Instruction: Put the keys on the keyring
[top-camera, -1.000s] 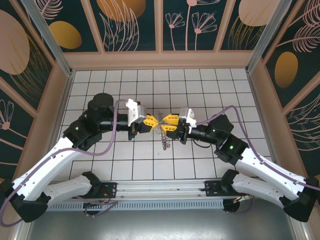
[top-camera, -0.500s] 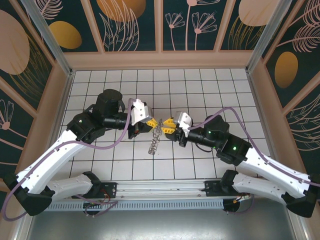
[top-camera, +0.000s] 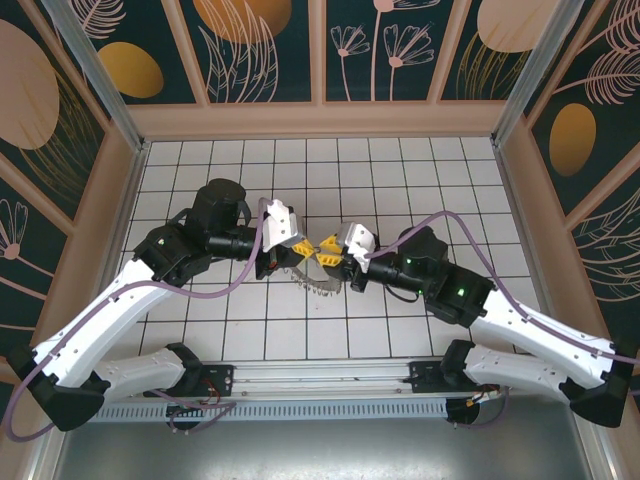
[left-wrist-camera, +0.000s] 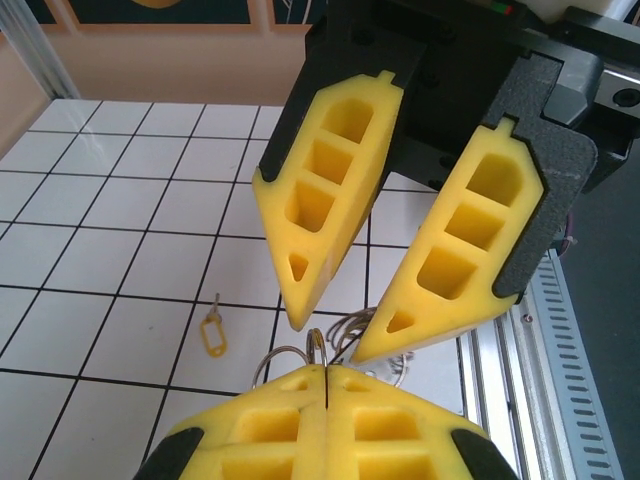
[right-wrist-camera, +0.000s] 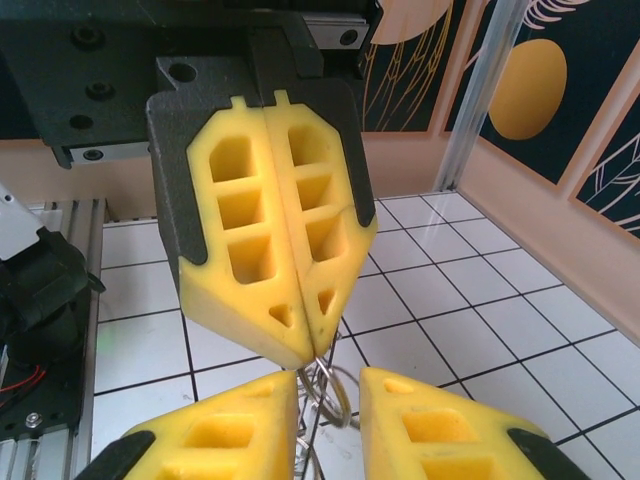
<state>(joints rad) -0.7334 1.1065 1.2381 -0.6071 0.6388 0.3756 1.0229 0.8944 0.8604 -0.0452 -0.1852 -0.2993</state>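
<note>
The keyring (top-camera: 320, 284), a bundle of grey wire loops with a jagged rim, hangs between the two grippers above the tiles. My left gripper (top-camera: 302, 250) is shut on one of its loops; in the left wrist view the yellow pads (left-wrist-camera: 327, 368) meet with the keyring (left-wrist-camera: 318, 343) poking out of the seam. My right gripper (top-camera: 328, 256) faces it tip to tip and stands open, its fingertips either side of the keyring (right-wrist-camera: 338, 400) in the right wrist view (right-wrist-camera: 328, 376). A small tan-yellow key (left-wrist-camera: 212, 334) lies flat on a tile, apart from both grippers.
The white tiled floor (top-camera: 400, 180) is ringed by a low wooden wall (top-camera: 320, 120). A metal rail (top-camera: 320, 375) with the arm bases runs along the near edge. Purple cables loop over both arms.
The right gripper has stayed close to the left gripper's tips. The hanging keyring has swung from near vertical to a more sideways tilt. The left arm has barely moved.
</note>
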